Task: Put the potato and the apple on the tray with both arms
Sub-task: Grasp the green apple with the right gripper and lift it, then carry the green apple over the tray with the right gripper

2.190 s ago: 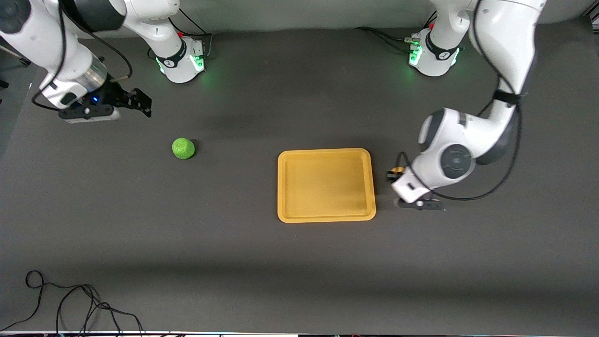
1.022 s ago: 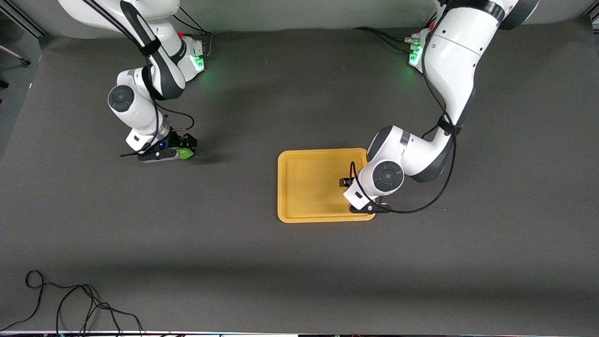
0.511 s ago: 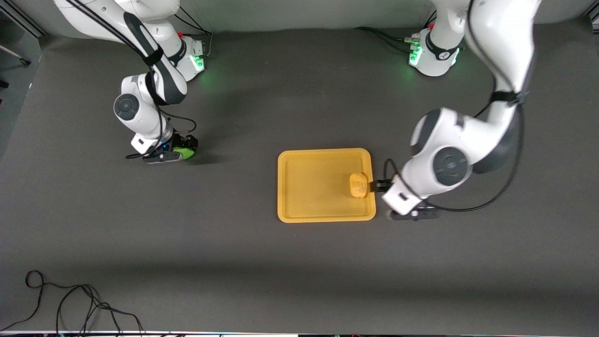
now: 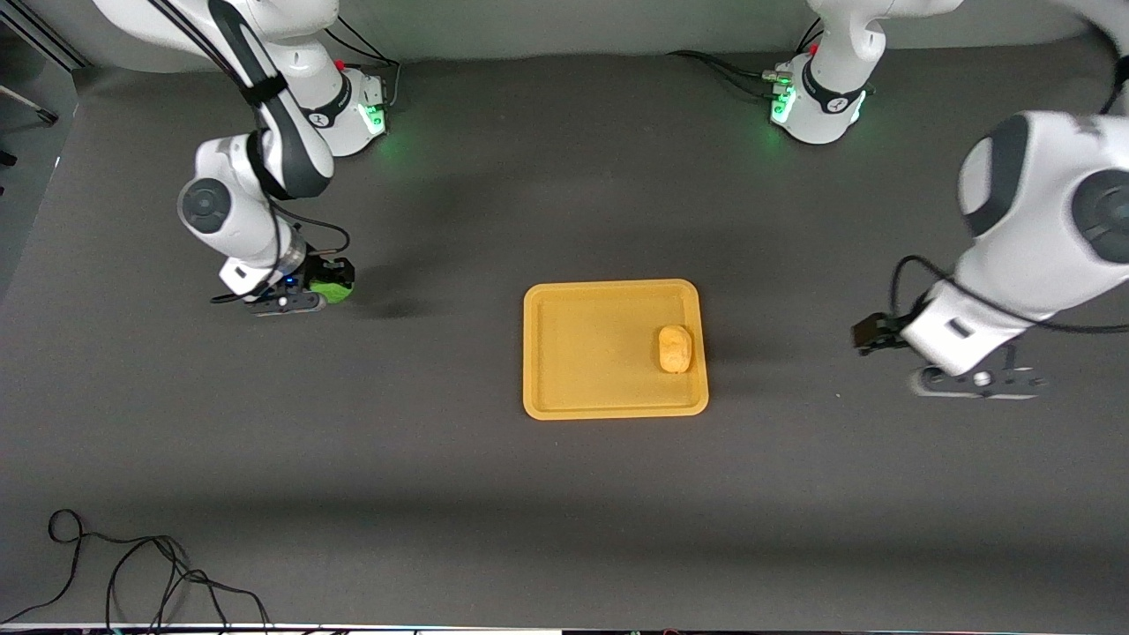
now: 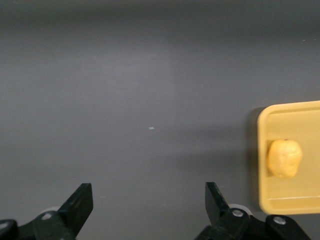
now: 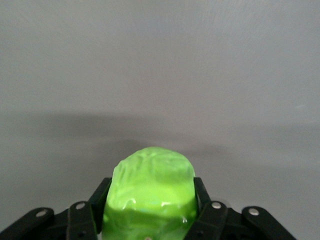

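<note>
The yellow-tan potato [image 4: 675, 348] lies on the orange-yellow tray [image 4: 582, 353], close to the rim at the left arm's end; both also show in the left wrist view, potato [image 5: 285, 158] and tray [image 5: 300, 116]. My left gripper [image 4: 869, 334] is open and empty over bare table, off the tray toward the left arm's end; its fingers [image 5: 80, 205] stand wide apart. My right gripper [image 4: 333, 280] is shut on the green apple [image 4: 332, 286] near the right arm's end of the table. In the right wrist view the apple [image 6: 152, 192] fills the space between the fingers [image 6: 100, 196].
The dark grey table mat [image 4: 529, 503] spreads all round the tray. A black cable [image 4: 132, 573] lies coiled at the table's near edge toward the right arm's end. The two arm bases [image 4: 816, 97] stand along the top.
My left gripper let go of the potato on the tray and drew away toward the left arm's end. My right gripper came down on the apple, shut on it and lifted it off the table.
</note>
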`<control>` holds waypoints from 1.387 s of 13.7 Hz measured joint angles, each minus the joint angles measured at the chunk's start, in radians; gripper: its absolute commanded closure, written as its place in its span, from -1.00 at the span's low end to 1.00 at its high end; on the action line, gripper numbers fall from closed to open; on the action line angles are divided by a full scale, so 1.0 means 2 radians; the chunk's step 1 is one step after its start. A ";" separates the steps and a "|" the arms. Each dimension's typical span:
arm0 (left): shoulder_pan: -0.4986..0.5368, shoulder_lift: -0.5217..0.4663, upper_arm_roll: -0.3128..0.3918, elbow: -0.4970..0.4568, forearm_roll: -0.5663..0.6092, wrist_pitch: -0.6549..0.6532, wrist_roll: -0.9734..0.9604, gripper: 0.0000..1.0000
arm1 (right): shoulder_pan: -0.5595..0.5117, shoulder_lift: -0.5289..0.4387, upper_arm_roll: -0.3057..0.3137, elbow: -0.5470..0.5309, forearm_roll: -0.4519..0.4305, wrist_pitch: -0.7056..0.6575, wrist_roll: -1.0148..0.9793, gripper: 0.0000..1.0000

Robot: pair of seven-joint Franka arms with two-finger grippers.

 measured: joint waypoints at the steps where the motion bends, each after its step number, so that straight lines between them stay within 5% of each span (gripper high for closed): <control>1: 0.014 -0.017 0.000 -0.015 0.001 0.000 0.027 -0.99 | 0.000 -0.018 0.000 0.040 0.000 -0.059 0.000 0.10; 4: 0.038 -0.070 0.001 -0.073 0.002 0.002 0.081 -0.99 | 0.001 -0.042 0.000 0.181 0.000 -0.222 0.000 0.09; 8: 0.038 -0.111 -0.006 -0.120 -0.002 0.008 0.091 -1.00 | 0.012 -0.010 0.008 0.304 0.002 -0.272 0.003 0.09; 13: 0.043 -0.112 -0.003 -0.108 -0.030 0.012 0.126 -1.00 | 0.123 0.154 0.017 0.494 0.004 -0.272 0.140 0.09; 19: 0.060 -0.106 0.009 -0.026 -0.030 -0.062 0.169 -0.99 | 0.274 0.311 0.019 0.666 0.003 -0.273 0.349 0.09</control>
